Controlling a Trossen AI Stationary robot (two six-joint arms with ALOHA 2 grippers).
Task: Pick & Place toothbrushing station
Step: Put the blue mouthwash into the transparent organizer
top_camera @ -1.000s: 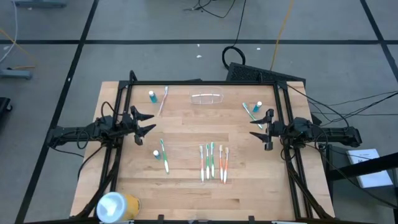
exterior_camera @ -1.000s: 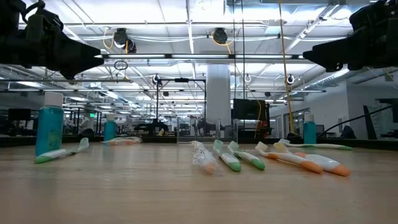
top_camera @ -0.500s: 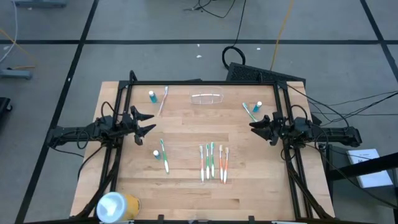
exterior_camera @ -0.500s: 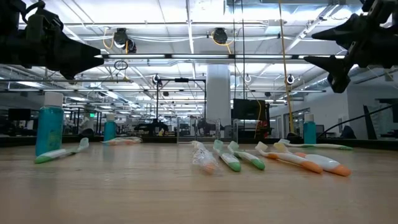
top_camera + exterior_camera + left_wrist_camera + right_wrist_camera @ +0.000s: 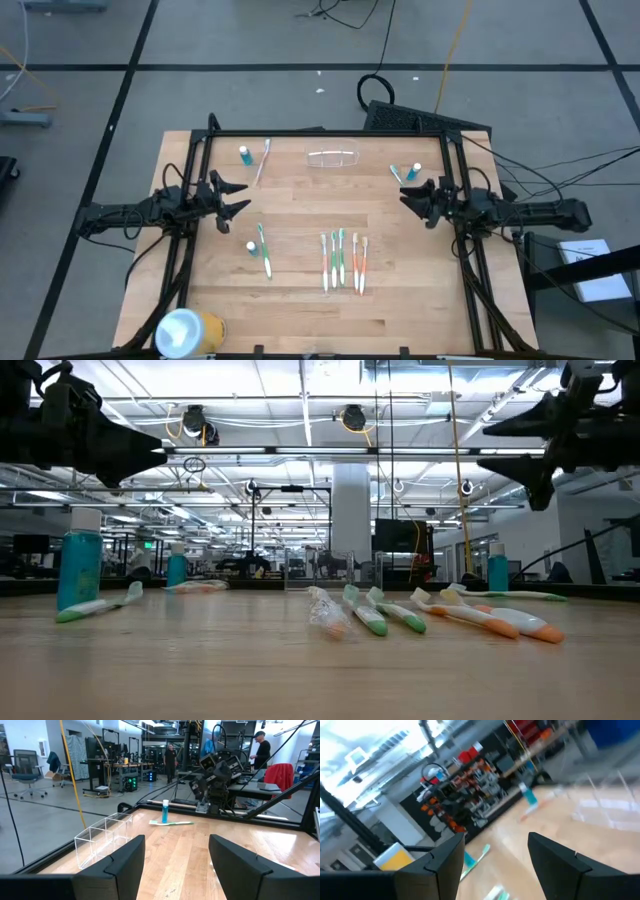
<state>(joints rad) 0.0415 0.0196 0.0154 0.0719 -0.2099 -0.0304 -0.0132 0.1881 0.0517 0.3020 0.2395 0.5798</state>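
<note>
The toothbrushing station is a clear oblong holder standing on its base at the middle of the table's far edge. The left wrist view shows it too. My left gripper waits open above the table's left side, pointing level toward the centre, well short of the station. My right gripper hangs open above the right side and is rolled aslant, with nothing between its fingers. In the low view both grippers, left and right, are high above the wood.
Several toothbrushes lie side by side near the table's middle. Another brush with a small bottle lies at the left. Blue bottles stand at the far left and far right. A yellow cylinder with a white end sits at the near left corner.
My right gripper has rolled about the line it points along, so its fingers now stand aslant. It has also tipped up a little. It has stayed open and stayed above the table's right side. Nothing on the table has moved.
</note>
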